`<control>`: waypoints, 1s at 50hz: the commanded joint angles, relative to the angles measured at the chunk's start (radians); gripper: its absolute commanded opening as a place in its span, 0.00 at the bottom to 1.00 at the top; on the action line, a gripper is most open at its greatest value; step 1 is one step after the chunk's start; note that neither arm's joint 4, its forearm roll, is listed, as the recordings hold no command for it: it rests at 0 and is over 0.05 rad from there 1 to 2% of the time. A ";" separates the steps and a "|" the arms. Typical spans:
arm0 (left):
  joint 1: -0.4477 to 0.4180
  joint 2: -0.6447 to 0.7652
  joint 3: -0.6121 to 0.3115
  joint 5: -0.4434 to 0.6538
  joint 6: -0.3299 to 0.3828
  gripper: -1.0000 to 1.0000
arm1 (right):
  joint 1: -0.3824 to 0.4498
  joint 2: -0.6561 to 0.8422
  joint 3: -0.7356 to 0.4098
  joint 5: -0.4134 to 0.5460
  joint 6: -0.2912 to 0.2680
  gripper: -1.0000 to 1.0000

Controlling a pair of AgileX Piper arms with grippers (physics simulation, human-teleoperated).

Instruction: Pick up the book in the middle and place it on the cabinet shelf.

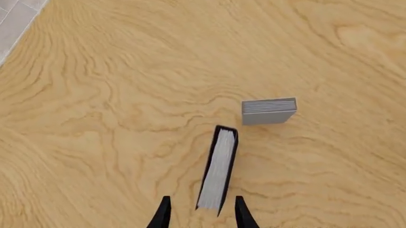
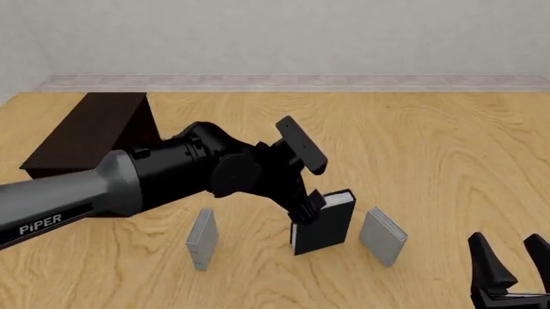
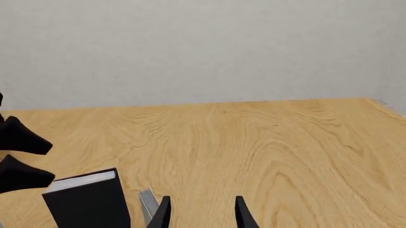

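Observation:
The thick black book with white page edges stands upright in the middle of the table. My left gripper is over its top near end, open, with a finger on each side and a gap to both. In the left wrist view the book runs away from the open gripper, its page edges facing the camera. The dark cabinet shelf lies at the far left. My right gripper is open and empty low at the near right; its wrist view shows the book beside the gripper.
Two thin grey books stand on either side of the black one: one on the left and one on the right, the latter also seen in the wrist views. A pale wall closes the far side of the table.

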 commanded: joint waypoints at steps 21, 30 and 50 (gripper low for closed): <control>-0.003 0.091 0.016 -0.009 -0.009 1.00 | 0.000 -0.006 -0.001 0.007 0.002 1.00; 0.006 0.115 0.034 -0.028 -0.010 1.00 | -0.001 -0.004 0.000 0.005 0.001 1.00; 0.012 0.160 0.073 -0.066 -0.006 1.00 | -0.003 -0.002 0.000 0.004 0.003 1.00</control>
